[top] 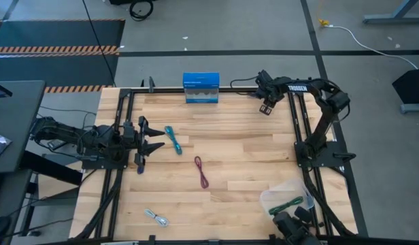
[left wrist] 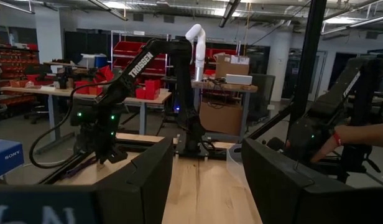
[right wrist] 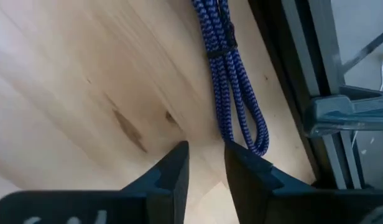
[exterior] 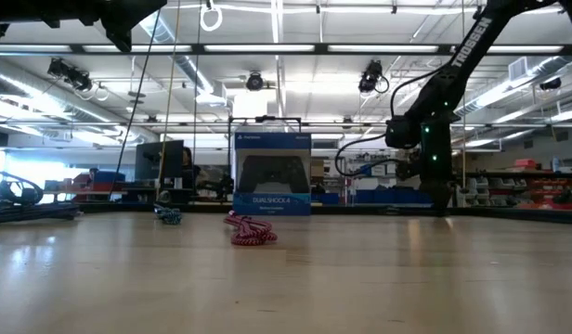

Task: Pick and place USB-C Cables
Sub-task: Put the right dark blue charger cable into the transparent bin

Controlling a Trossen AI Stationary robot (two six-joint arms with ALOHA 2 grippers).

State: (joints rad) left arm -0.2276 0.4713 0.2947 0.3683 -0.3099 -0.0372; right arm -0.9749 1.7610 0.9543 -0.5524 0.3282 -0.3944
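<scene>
Four cables lie on the wooden table in the high view: teal (top: 173, 139), maroon (top: 202, 171), white-grey (top: 156, 218), and green (top: 286, 204) inside the clear tray (top: 272, 196). The dark purple cable (right wrist: 232, 81) shows in both wrist views, flat beside the table's frame rail. My right gripper (right wrist: 207, 163) hovers at the far edge (top: 266, 105), fingers a narrow gap apart, one fingertip over the cable's looped end. My left gripper (top: 150, 136) waits half open at the left edge, just left of the teal cable.
A blue box (top: 200, 87) stands upright at the far edge. Black frame rails (top: 299, 129) run along the table's sides. A dark device (top: 294, 226) sits at the near right corner by the tray. A person's hand (left wrist: 359, 135) shows beyond the table.
</scene>
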